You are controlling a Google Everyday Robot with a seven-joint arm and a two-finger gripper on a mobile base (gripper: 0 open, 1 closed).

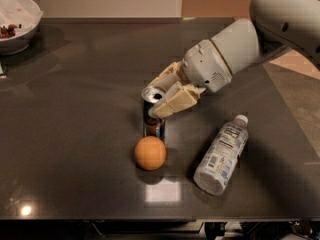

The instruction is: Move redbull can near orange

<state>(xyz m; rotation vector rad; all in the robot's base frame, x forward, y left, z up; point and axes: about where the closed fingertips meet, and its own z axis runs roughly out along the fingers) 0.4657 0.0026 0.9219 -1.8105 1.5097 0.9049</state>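
The redbull can (153, 121) stands upright on the dark table (75, 134), just behind the orange (150, 153) and almost touching it. My gripper (160, 94) reaches in from the right at the can's top. One beige finger (175, 101) lies across the can's near right side and the other is behind its rim. The gripper is open at the can. The orange sits free on the table in front of the can.
A clear plastic bottle with a white label (221, 154) lies on its side to the right of the orange. A white bowl (17, 21) with some food stands at the far left corner. The table's front edge runs below the orange.
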